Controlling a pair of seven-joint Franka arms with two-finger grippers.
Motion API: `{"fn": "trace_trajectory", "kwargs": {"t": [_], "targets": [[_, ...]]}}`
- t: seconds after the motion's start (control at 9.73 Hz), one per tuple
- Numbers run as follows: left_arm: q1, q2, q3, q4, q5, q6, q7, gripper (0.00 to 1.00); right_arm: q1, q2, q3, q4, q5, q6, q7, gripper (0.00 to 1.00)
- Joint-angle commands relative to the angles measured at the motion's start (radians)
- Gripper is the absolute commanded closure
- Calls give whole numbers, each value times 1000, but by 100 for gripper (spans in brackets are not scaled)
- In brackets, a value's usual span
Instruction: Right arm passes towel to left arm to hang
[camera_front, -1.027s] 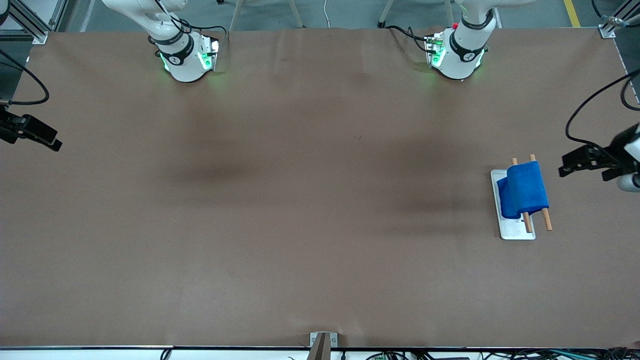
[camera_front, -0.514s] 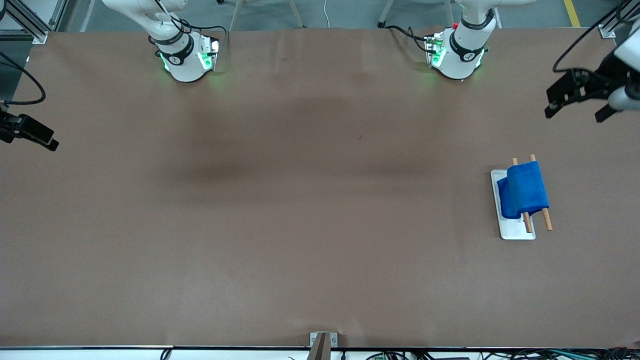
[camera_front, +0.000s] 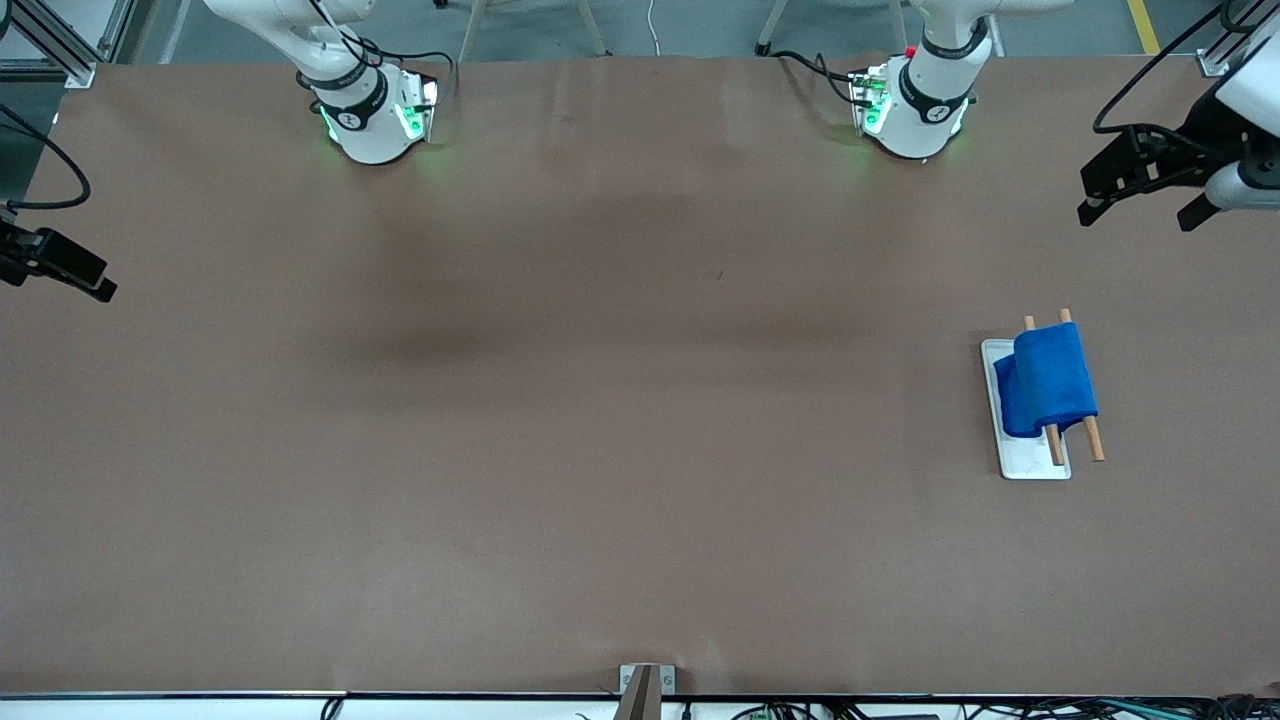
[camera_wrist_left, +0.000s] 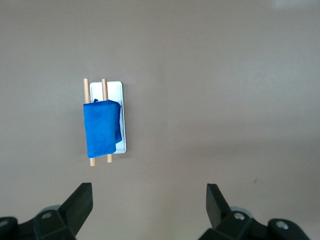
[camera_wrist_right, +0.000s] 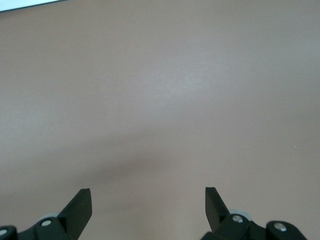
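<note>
Towel (camera_front: 1047, 378) is draped over the 2 wooden rods (camera_front: 1092, 437) of the rack, on its white base (camera_front: 1030, 460) toward my left arm's end of the bench (camera_front: 600, 450), so the hang looks done. Nothing touches it. My left hand (camera_front: 1140, 195) is up over the bench edge, farther from the camera than the rack, fingers wide apart, empty. My right hand (camera_front: 60, 270) waits over the opposite end, fingers also apart, holding nothing.
</note>
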Motion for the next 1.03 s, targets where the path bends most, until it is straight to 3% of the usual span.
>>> {"fn": "trace_trajectory", "kwargs": {"t": [0.0, 0.31, 0.92], "targets": [[-5, 34, -26, 19, 18, -40, -53, 0, -10, -10, 6, -3, 8, -3, -13, 0], [-3, -11, -28, -45, 18, -34, -54, 0, -10, -10, 6, -3, 10, -3, -12, 0], [-1, -9, -27, -53, 18, -28, -48, 0, -10, -10, 4, -3, 10, -3, -13, 0]]}}
